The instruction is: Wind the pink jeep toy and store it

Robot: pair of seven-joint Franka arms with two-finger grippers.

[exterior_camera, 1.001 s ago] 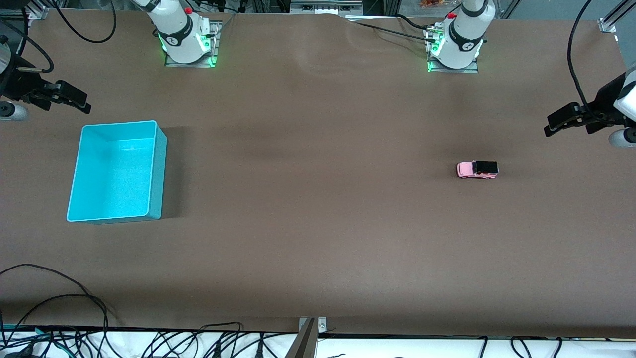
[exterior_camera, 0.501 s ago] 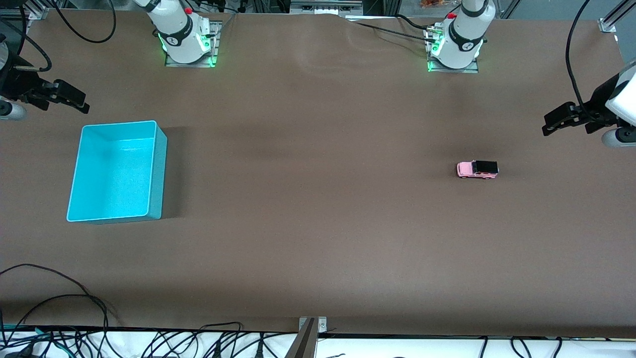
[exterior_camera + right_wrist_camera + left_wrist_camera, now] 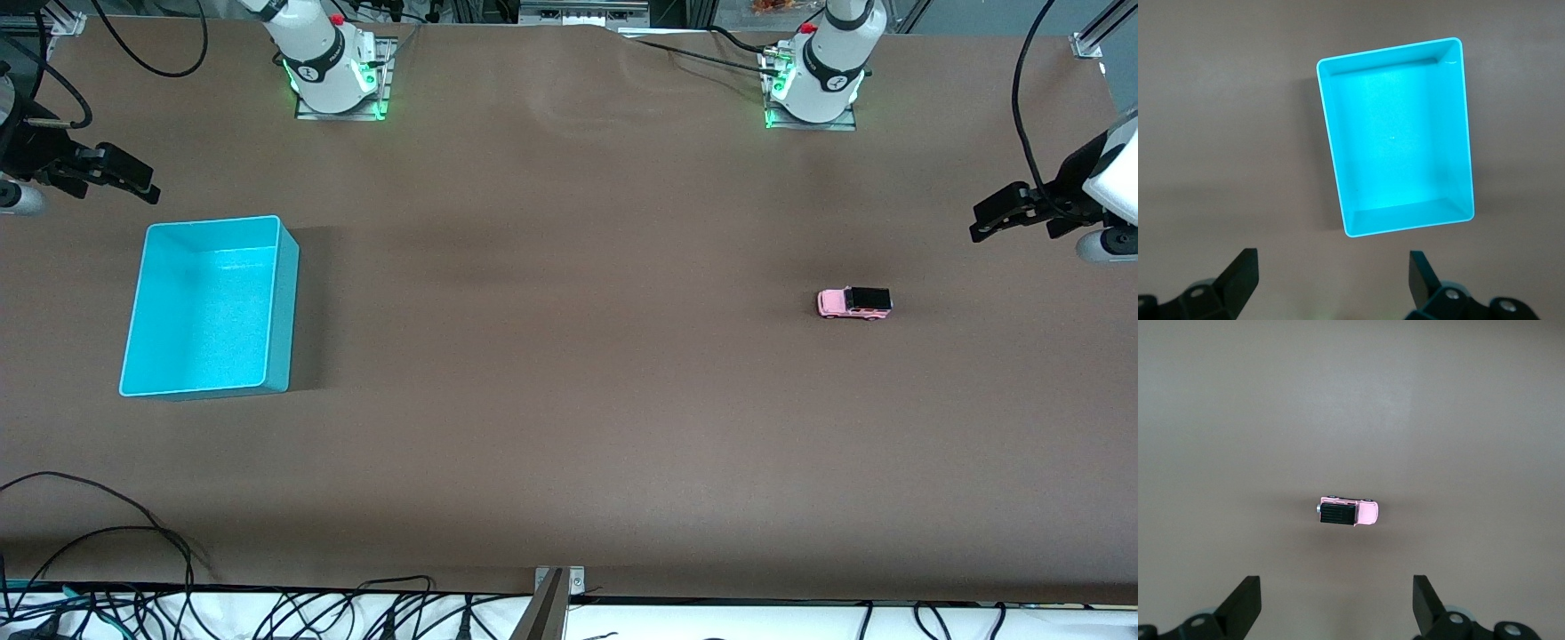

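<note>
The pink jeep toy [image 3: 854,303], boxy with a black roof, stands on the brown table toward the left arm's end. It also shows in the left wrist view [image 3: 1348,512]. My left gripper [image 3: 980,222] hangs open over the table's end, well apart from the jeep, with nothing between its fingers [image 3: 1245,603]. My right gripper [image 3: 147,182] hangs open and empty over the table at the right arm's end, beside the turquoise bin [image 3: 286,311]. In the right wrist view the bin [image 3: 1395,160] is seen from above with nothing in it.
Both arm bases [image 3: 333,67] [image 3: 818,76] stand along the table's edge farthest from the front camera. Loose black cables [image 3: 133,533] lie at the edge nearest the camera. A wide stretch of bare brown table [image 3: 569,311] separates the jeep from the bin.
Both grippers have held still. The jeep and bin have not moved.
</note>
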